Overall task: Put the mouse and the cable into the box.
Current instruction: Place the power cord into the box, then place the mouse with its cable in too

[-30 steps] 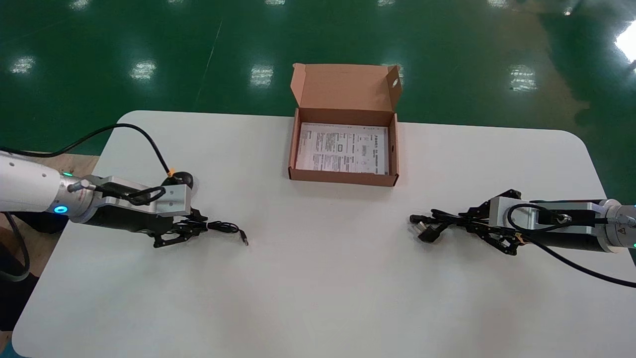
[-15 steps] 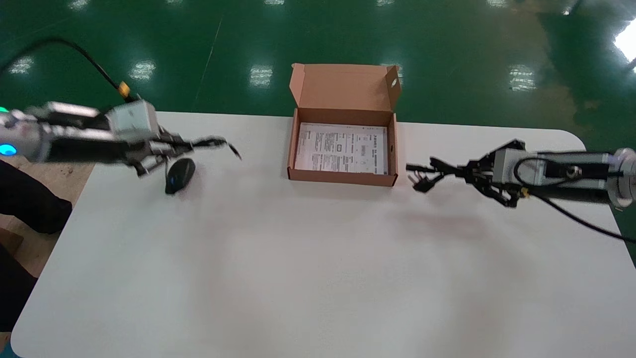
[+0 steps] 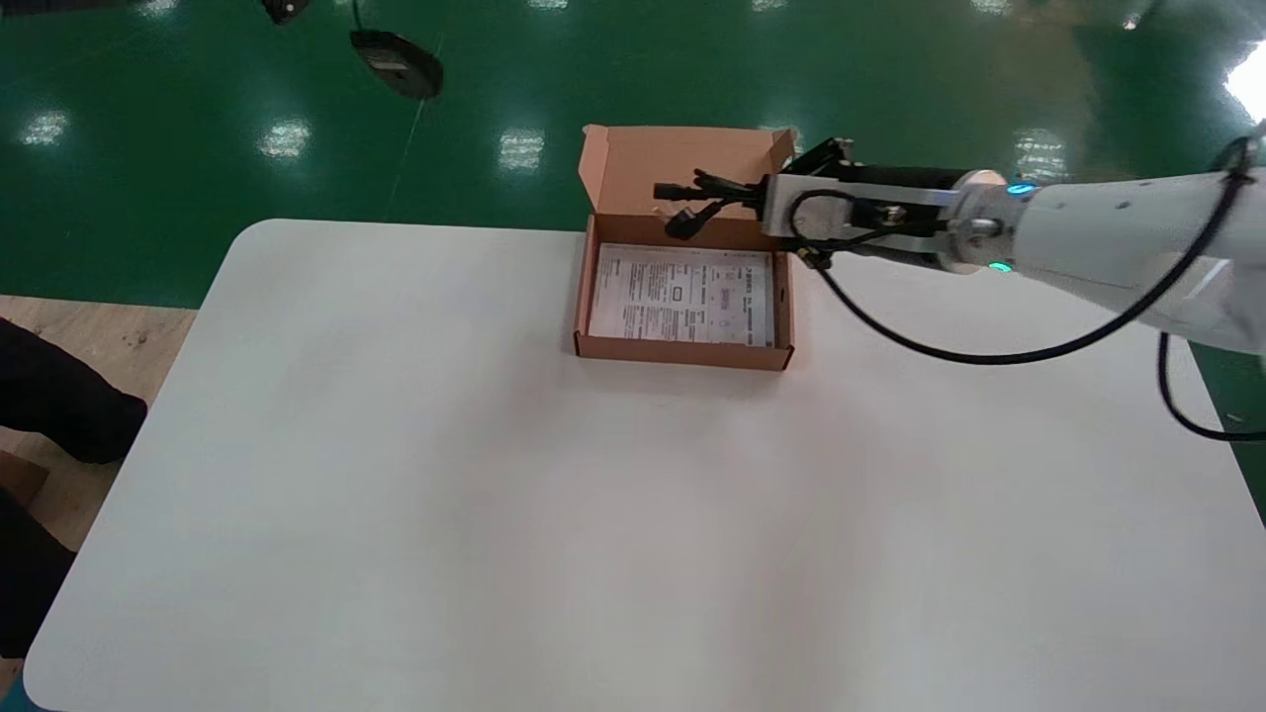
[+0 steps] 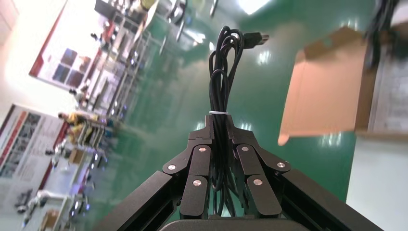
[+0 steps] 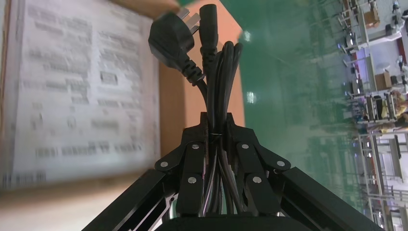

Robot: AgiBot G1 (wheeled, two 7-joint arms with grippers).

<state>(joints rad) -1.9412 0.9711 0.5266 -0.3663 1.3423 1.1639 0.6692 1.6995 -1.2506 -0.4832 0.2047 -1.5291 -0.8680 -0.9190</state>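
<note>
Your right hand (image 3: pixel 744 195) grips the bundled cable (image 3: pixel 692 206) over the open box's (image 3: pixel 682 354) far end at the desk's (image 3: pixel 495 494) 12 o'clock, while your left hand (image 4: pixel 219 129) pinches the cord (image 4: pixel 220 72), its mouse (image 3: pixel 398 61) dangling toward 11 o'clock.

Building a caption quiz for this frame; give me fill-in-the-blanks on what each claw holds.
The right claw holds the power cable over the open ___.
The left claw is shut on a bundled ___ cord.
The mouse hangs clear of the white ___.
Missing: box; USB; table.
</note>
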